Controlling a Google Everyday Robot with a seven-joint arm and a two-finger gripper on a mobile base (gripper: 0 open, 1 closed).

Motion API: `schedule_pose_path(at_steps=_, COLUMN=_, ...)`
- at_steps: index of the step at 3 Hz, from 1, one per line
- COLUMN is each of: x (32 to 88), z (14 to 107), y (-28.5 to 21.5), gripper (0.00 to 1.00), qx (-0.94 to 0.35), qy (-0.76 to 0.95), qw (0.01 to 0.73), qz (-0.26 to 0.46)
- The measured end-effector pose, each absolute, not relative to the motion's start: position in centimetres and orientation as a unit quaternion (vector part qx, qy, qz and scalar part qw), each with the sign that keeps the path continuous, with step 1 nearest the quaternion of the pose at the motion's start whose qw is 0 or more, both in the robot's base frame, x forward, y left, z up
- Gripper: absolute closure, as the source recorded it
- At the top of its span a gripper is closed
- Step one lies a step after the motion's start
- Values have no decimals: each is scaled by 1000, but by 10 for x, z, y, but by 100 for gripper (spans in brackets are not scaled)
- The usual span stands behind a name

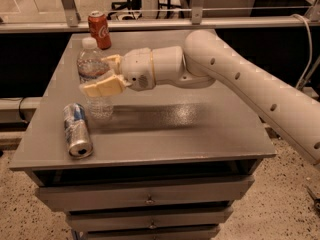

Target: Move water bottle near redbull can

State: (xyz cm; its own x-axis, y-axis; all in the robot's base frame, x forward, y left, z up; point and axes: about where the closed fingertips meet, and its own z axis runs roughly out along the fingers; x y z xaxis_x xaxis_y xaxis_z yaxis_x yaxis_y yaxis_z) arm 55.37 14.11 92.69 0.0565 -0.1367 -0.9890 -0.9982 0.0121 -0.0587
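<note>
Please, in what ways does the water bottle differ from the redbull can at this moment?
The water bottle is upright, while the redbull can lies on its side on the table. The water bottle is clear plastic with a white cap; the redbull can is silver-and-blue metal. The gripper is opening around the water bottle's middle; nothing touches the redbull can. Both are drink containers on the view's left side, close together.
</note>
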Motion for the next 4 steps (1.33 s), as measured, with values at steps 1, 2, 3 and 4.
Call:
schedule_pose_path(at_steps=1, x=550, z=922, y=149, gripper=63, qx=-547, qy=518, qw=475, qz=455)
schedule_pose_path(at_steps=2, x=545, z=919, y=155, gripper=39, qx=-549, qy=513, qw=470, qz=463)
schedule_pose_path(at_steps=3, x=541, z=918, y=157, gripper=17, qx=-551, qy=513, qw=466, qz=465)
schedule_pose_path(at_steps=4, x=537, z=918, y=154, gripper=0, qx=-552, qy=516, qw=464, qz=463)
